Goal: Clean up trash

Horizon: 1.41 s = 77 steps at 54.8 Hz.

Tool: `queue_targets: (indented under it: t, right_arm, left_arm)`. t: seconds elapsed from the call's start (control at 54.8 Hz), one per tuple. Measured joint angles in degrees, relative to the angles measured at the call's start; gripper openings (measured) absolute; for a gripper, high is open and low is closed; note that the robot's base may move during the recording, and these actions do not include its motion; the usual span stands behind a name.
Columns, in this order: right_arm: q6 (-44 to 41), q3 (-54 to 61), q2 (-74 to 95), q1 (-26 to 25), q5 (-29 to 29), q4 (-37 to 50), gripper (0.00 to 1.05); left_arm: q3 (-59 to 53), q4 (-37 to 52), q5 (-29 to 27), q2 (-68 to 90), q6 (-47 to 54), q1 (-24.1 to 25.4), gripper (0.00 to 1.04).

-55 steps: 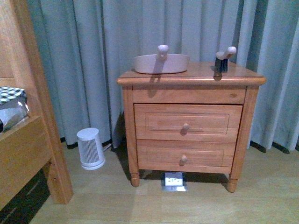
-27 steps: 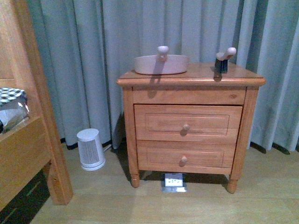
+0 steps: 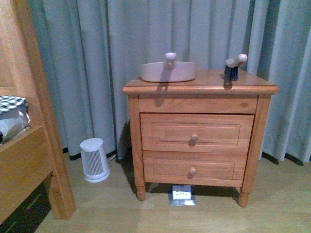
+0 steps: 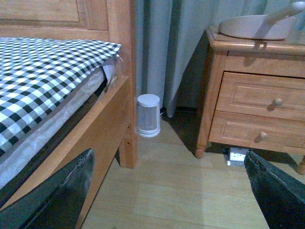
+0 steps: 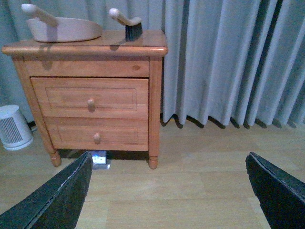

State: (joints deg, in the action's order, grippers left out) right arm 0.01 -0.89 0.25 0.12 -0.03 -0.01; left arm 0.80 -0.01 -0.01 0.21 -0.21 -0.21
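Note:
No trash shows in any view. A pale dustpan (image 3: 169, 71) and a small dark-bristled brush (image 3: 232, 68) with a pale handle sit on top of a wooden nightstand (image 3: 199, 126). Neither arm appears in the front view. In the left wrist view my left gripper (image 4: 171, 200) is open above bare wooden floor, between the bed (image 4: 52, 71) and the nightstand (image 4: 257, 105), with nothing between its fingers. My right gripper (image 5: 171, 195) is open too, low over the floor in front of the nightstand (image 5: 90, 95), holding nothing.
A wooden bed frame (image 3: 29, 160) with a black-and-white checked cover stands at the left. A small white ribbed heater (image 3: 94, 159) sits on the floor beside the nightstand. A small silver-and-white box (image 3: 181, 194) lies under the nightstand. Grey curtains (image 3: 87, 58) hang behind.
The front view has shifted a little, so the nightstand and heater sit slightly lower in the picture. Nothing in the scene itself has moved.

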Motion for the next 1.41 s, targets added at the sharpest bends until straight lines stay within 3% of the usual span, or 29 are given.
queue_targets:
  t: [1.405]
  right_arm:
    - [0.00, 0.00, -0.02, -0.02, 0.00, 0.00, 0.97]
  left_arm:
    - [0.00, 0.00, 0.00, 0.00, 0.00, 0.00, 0.97]
